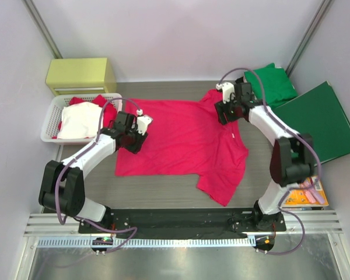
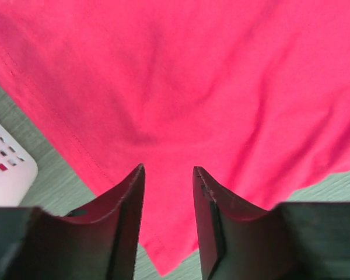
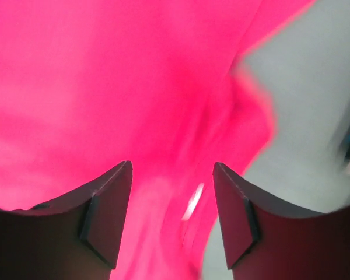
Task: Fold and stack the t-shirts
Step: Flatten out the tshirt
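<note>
— T-shirt in red (image 1: pixel 181 140), location?
— Spread out on the table (image 1: pixel 163 186), unfolded, with one sleeve on its near right side.
— Grippers?
— Left gripper (image 2: pixel 168 169) is over that shirt's left edge, fingers parted, pinching nothing. Right gripper (image 3: pixel 172 164) is at its far right side, fingers spread wider, cloth beneath. That view is blurred.
— Beyond?
— A white basket (image 1: pixel 49 125) sits just left of the red shirt, holding a pale shirt (image 1: pixel 80 121). A green shirt (image 1: pixel 271 81) lies past its far right corner, beside a dark-green folder (image 1: pixel 321 119). A yellow-green box (image 1: pixel 81 74) stands past its far left corner.
</note>
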Controlling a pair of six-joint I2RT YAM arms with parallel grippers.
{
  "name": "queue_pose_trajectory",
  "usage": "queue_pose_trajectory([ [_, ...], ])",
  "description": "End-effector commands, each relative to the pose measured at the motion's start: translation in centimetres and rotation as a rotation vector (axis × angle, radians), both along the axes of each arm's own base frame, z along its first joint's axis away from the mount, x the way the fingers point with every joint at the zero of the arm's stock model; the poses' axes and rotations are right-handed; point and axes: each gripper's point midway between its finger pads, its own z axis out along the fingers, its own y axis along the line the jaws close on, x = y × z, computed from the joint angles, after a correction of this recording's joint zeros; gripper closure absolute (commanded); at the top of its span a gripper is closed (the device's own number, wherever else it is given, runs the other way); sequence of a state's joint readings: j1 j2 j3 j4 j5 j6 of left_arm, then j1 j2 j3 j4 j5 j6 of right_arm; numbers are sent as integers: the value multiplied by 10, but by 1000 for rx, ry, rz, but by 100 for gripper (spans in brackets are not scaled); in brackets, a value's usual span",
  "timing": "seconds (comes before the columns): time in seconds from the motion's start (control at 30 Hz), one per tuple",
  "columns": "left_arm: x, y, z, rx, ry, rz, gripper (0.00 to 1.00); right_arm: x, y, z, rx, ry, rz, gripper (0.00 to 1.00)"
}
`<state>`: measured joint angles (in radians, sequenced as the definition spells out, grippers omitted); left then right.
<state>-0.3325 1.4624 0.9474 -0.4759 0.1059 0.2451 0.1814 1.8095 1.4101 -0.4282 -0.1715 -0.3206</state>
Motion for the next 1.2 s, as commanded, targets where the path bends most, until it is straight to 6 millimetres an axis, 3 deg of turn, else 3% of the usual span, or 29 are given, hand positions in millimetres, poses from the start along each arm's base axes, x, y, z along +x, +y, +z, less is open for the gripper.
queue_pose_trajectory([
  [0.0,-4,-7,1,-45,5,-21,63,-80,-2,42,26,-32,78,34],
  [0.03,-4,-8,1,-46,5,-22,57,-92,-2,43,28,-32,100,31],
  [0.1,-5,-8,0,-47,10,-18,44,-124,-3,51,30,-12,132,15],
  [0.17,-7,-5,-6,-30,32,-15,36,-154,-2,43,-19,62,204,2],
  [0.3,1,0,-3,-11,-11,20,26,-174,-14,17,-139,148,236,0],
  [0.43,8,6,-4,16,-32,59,14,-172,-12,1,-133,165,215,0],
  [0.6,5,13,-16,54,10,86,13,-163,-10,-16,-128,200,188,0],
  [0.8,1,4,-13,9,40,74,12,-167,-13,-37,-159,282,199,0],
  [1.07,-11,-7,-48,-22,172,63,12,-174,-12,-67,-167,383,212,0],
  [1.17,-7,-4,-53,-1,180,72,12,-174,-12,-75,-169,410,212,0],
])
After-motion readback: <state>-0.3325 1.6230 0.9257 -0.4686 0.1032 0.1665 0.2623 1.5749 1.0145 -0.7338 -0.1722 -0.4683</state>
